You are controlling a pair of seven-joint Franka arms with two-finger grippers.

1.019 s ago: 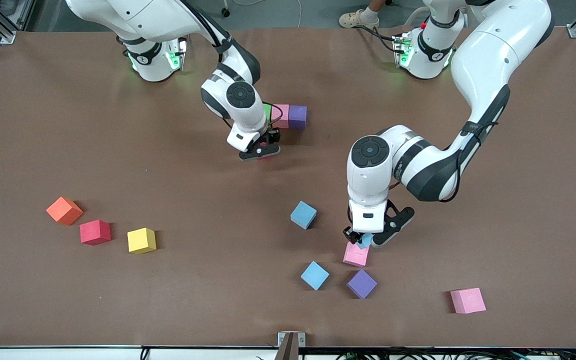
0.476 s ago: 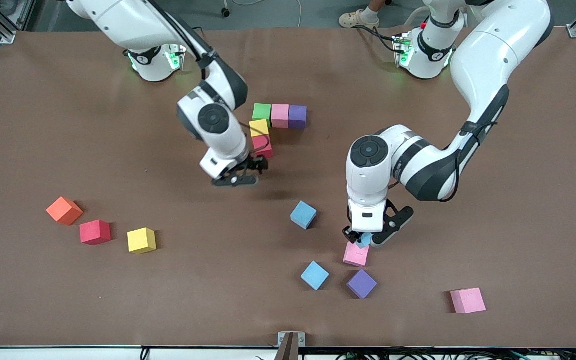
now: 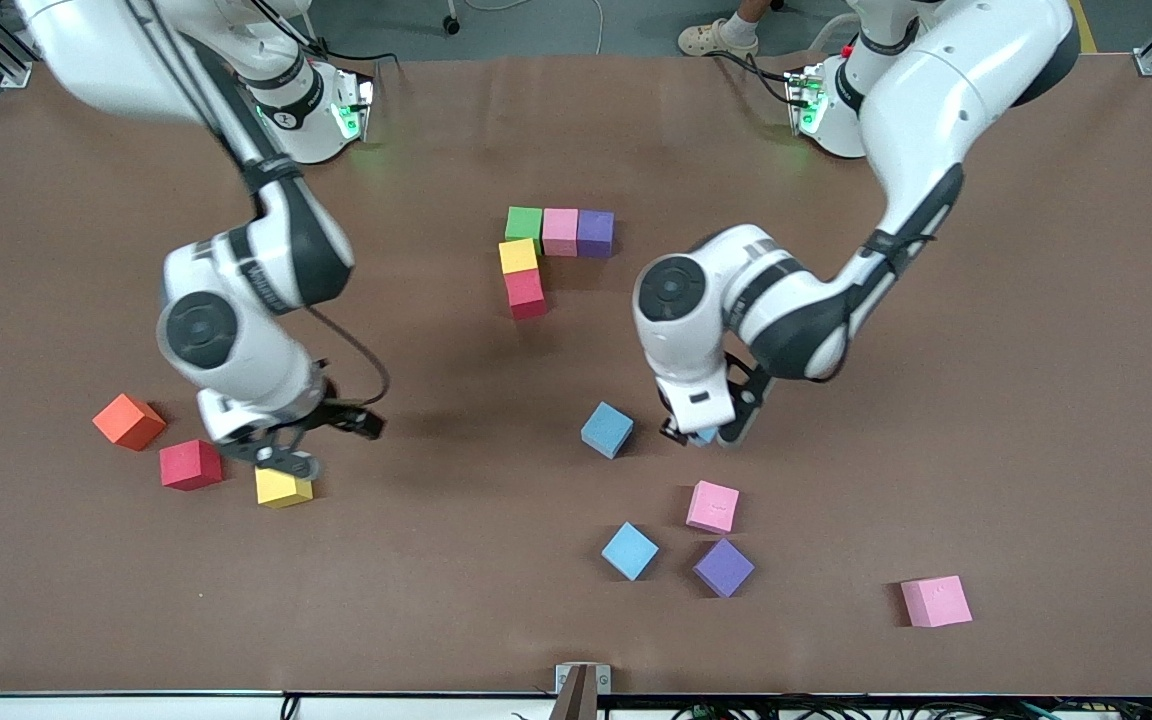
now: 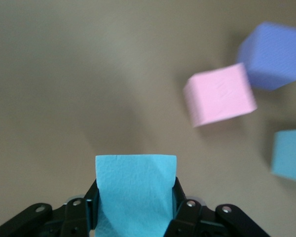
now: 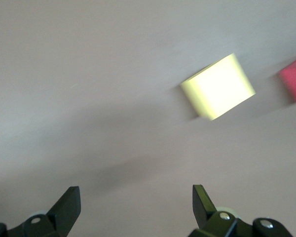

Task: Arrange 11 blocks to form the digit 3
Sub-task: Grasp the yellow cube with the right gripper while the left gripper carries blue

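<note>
Over table | left claw [image 3: 702, 434] pinching light blue block [image 4: 135, 190] | right claw [image 3: 286, 455] spread | writing: unreadable

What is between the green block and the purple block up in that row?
A pink block sits between the green block and the purple block, touching both. The front view shows it.

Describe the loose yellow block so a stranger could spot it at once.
Look toward the right arm's end of the table, where three loose cubes lie in a row. The yellow block sits just under the open right gripper, beside a red cube; it alone is yellow.
</note>
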